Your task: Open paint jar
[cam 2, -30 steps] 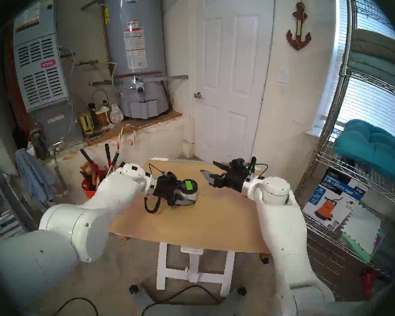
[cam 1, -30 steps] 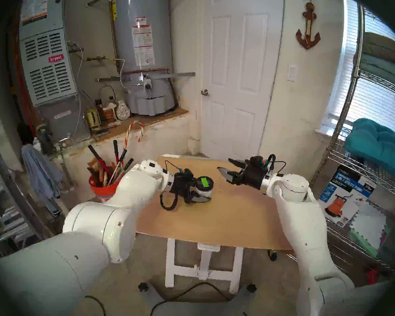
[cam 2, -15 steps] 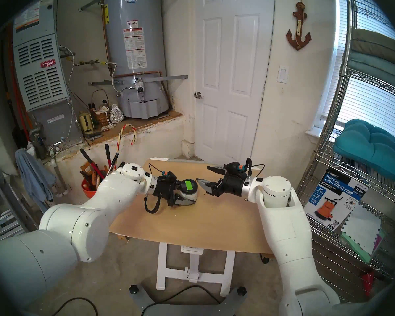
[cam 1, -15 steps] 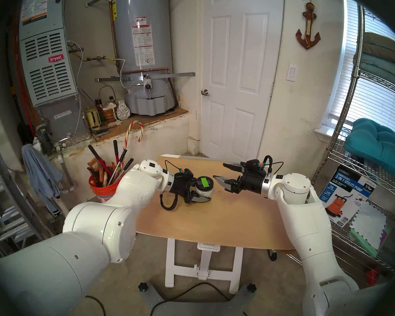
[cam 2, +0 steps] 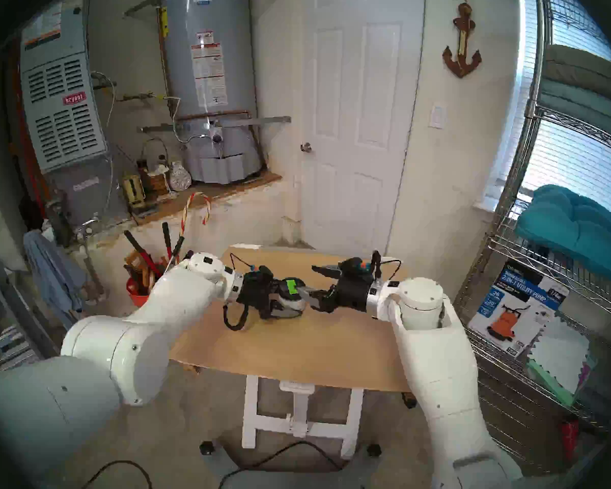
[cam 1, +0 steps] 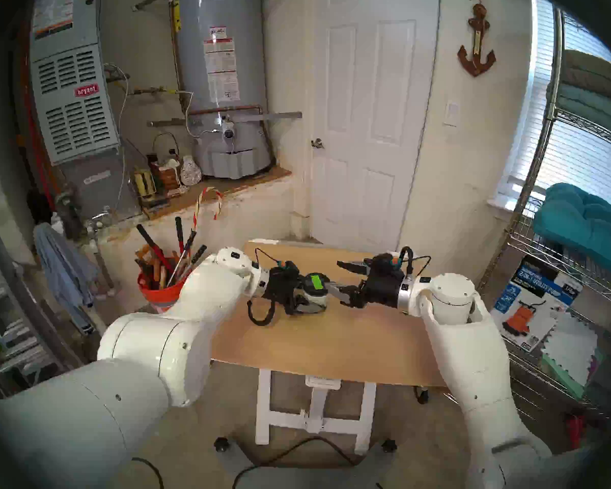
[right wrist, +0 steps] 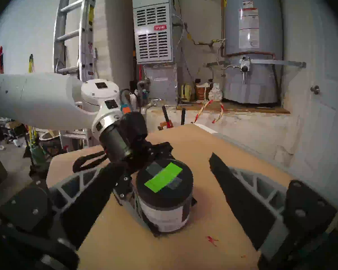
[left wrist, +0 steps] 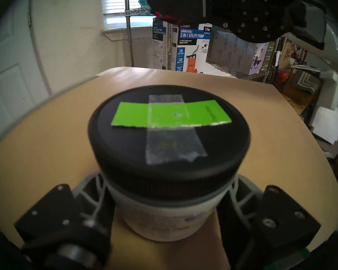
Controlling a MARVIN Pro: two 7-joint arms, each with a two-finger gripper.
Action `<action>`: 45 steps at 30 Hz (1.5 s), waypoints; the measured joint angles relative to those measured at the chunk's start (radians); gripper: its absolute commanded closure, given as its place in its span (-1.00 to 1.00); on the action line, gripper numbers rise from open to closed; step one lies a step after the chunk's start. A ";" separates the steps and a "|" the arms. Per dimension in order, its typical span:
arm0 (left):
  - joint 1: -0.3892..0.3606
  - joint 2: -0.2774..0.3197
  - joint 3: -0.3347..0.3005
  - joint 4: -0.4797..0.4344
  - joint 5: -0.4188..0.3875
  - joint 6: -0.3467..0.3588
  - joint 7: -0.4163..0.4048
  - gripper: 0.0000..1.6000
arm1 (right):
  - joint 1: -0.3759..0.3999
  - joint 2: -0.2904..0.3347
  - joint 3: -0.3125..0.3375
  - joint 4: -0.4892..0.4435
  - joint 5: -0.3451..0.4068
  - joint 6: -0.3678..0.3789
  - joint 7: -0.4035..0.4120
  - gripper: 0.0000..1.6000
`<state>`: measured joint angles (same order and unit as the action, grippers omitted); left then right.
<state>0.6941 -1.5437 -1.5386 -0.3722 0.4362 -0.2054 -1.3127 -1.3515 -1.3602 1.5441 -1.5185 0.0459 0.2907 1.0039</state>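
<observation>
The paint jar (cam 1: pixel 317 291) stands on the tan table (cam 1: pixel 332 347), with a white-grey label and a black lid (left wrist: pixel 169 131) carrying a green strip. My left gripper (cam 1: pixel 314 295) is shut on the jar's body below the lid, one finger (left wrist: pixel 90 195) on each side. My right gripper (cam 1: pixel 332 274) is open and comes in from the right at lid height. In the right wrist view the jar (right wrist: pixel 164 197) lies between its spread fingers (right wrist: pixel 242 195), apart from both pads. In the head view its near fingertip reaches the lid's right edge; I cannot tell if it touches.
An orange bucket (cam 1: pixel 159 294) of tools stands off the table's left edge. A wire shelf (cam 1: pixel 579 336) holding a pump box (cam 1: pixel 533 301) is at the right. A small red fleck (right wrist: pixel 212 240) lies on the table right of the jar.
My right gripper has moved left across the table and a little lower, up to the jar's lid, jaws still wide. The left gripper and the jar have not moved.
</observation>
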 measured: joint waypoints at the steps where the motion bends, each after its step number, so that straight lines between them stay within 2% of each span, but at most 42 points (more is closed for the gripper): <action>1: 0.000 0.000 0.000 0.000 0.000 0.000 0.000 1.00 | -0.002 -0.002 -0.002 -0.003 0.000 0.003 0.000 -1.00; 18: 0.000 -0.001 -0.008 0.000 0.007 -0.001 -0.001 1.00 | -0.010 -0.040 -0.052 0.014 -0.039 -0.045 -0.062 -1.00; 37: 0.000 -0.003 -0.016 0.000 0.015 -0.002 -0.003 1.00 | 0.030 -0.068 -0.078 0.126 -0.065 -0.086 -0.111 -1.00; 45: 0.000 -0.004 -0.019 0.001 0.018 -0.002 -0.003 1.00 | 0.043 -0.078 -0.085 0.142 -0.065 -0.091 -0.125 -1.00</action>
<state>0.6940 -1.5475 -1.5578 -0.3717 0.4542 -0.2071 -1.3158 -1.3080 -1.4377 1.4592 -1.3768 -0.0190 0.2000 0.8789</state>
